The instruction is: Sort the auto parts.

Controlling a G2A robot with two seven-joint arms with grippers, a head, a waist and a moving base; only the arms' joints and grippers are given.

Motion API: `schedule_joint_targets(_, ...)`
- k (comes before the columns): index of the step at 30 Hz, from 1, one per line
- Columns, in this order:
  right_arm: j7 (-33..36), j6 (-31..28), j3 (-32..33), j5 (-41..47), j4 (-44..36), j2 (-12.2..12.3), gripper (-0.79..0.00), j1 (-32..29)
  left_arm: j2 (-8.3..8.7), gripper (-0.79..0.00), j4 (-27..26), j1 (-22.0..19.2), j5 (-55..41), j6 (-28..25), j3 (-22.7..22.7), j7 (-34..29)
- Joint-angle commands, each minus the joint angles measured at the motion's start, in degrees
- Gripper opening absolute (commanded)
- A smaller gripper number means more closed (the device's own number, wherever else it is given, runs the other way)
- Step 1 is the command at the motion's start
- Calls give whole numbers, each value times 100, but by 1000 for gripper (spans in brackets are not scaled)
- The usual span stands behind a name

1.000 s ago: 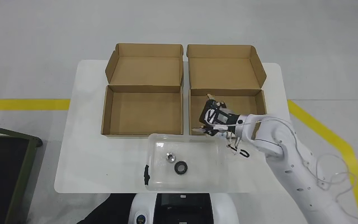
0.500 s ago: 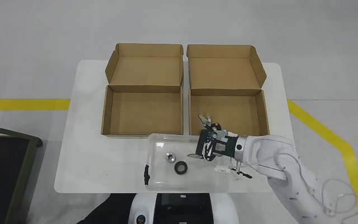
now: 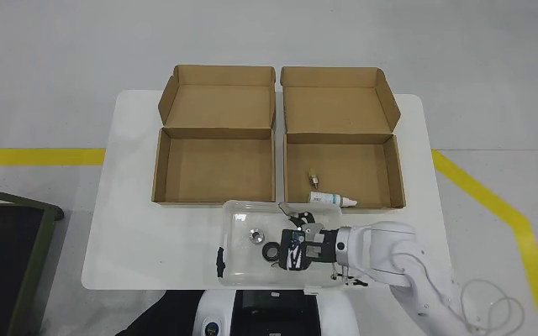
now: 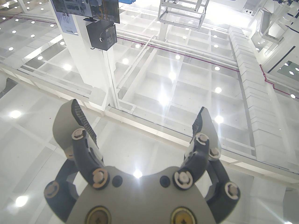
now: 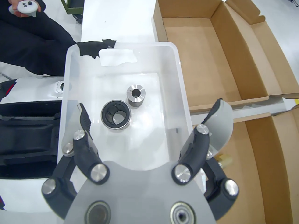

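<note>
A clear plastic bin (image 3: 238, 220) (image 5: 67, 71) at the table's front holds a black ring (image 3: 271, 251) (image 5: 116, 115) and a silver bushing (image 3: 255, 236) (image 5: 136, 94). My right gripper (image 3: 285, 244) (image 5: 151, 113) hangs open over the bin, just beside the black ring, with nothing between its fingers. The right cardboard box (image 3: 395, 172) (image 5: 280, 152) contains a small brass part (image 3: 314, 178) (image 5: 224, 159) and a white tube (image 3: 330, 199). The left cardboard box (image 3: 160, 168) (image 5: 210, 54) holds nothing. My left gripper (image 4: 139, 113) is open and points up at the ceiling.
Both boxes stand side by side behind the bin with their lids folded back. Black tape (image 3: 220, 260) (image 5: 93, 47) sticks to one end of the bin's rim. Bare white table (image 3: 126, 218) lies left of the bin.
My right arm has swung from above the right box back toward me and now hangs over the bin. The brass part and white tube have come into sight in the right box.
</note>
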Motion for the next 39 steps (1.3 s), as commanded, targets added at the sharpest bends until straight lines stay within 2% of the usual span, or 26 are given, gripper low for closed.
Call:
schedule_joint_targets(1,-49,-25,-71,-27,71,-4,0,-5,0,0,0,0,0,0,0,0)
schedule_joint_targets(10,-135,-88,-403,-224,403,-32,-43,53,0,0,0,0,0,0,0,0)
schedule_joint_targets(16,-204,-37,-640,-347,631,-75,-123,184,0,0,0,0,0,0,0,0)
schedule_joint_targets(26,-219,60,-953,-550,1056,-155,-154,464,0,0,0,0,0,0,0,0)
schedule_joint_targets(30,-231,94,-984,-569,1156,-167,-215,505,0,0,0,0,0,0,0,0)
schedule_joint_targets(35,-286,130,-1000,-510,1254,-177,-385,518,0,0,0,0,0,0,0,0)
schedule_joint_targets(39,-346,143,-1036,-461,1317,-187,-394,516,0,0,0,0,0,0,0,0)
